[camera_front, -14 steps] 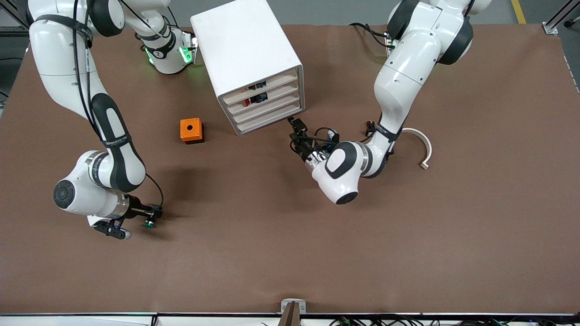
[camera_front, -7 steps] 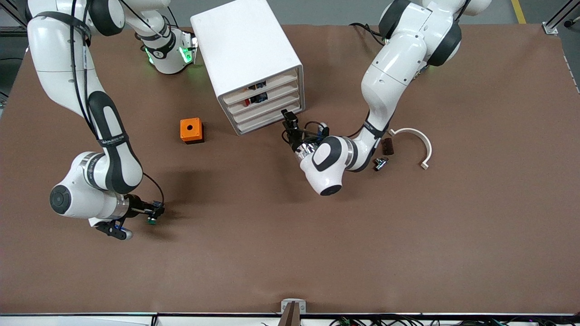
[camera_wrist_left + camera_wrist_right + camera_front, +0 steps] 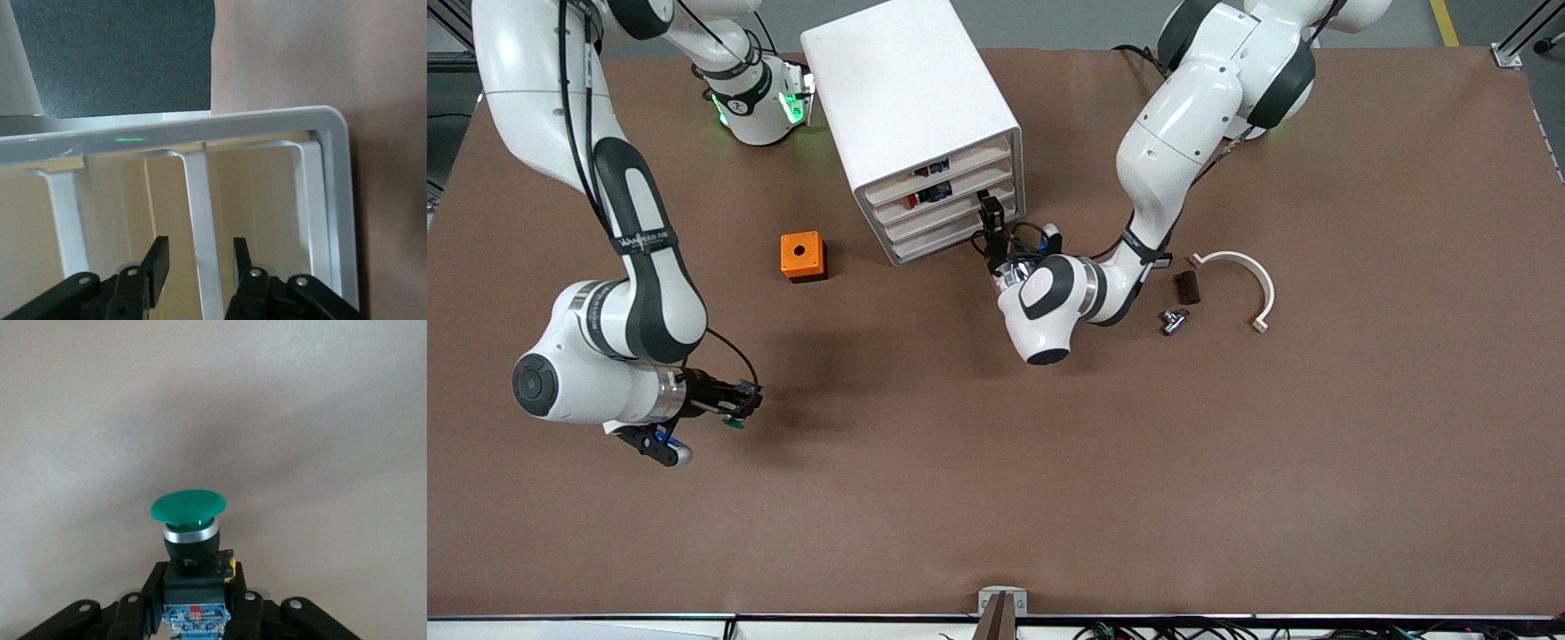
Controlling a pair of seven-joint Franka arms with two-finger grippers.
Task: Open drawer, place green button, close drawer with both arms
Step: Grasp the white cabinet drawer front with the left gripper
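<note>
The tall white cabinet has four shallow drawers, all pushed in. My left gripper is open at the front of the third drawer, at its end toward the left arm's base. In the left wrist view my left gripper has one finger on each side of a white strip of the cabinet's front. My right gripper is shut on the button and holds it well above the table. In the right wrist view my right gripper grips the black body under the green cap.
An orange box with a hole sits on the table beside the cabinet, toward the right arm's end. Toward the left arm's end lie a white curved piece, a small brown part and a small black-and-metal button.
My left gripper has moved in from the table to the cabinet's drawer fronts, uncovering the small parts under its arm. My right gripper has lifted the button and shifted toward the cabinet's end.
</note>
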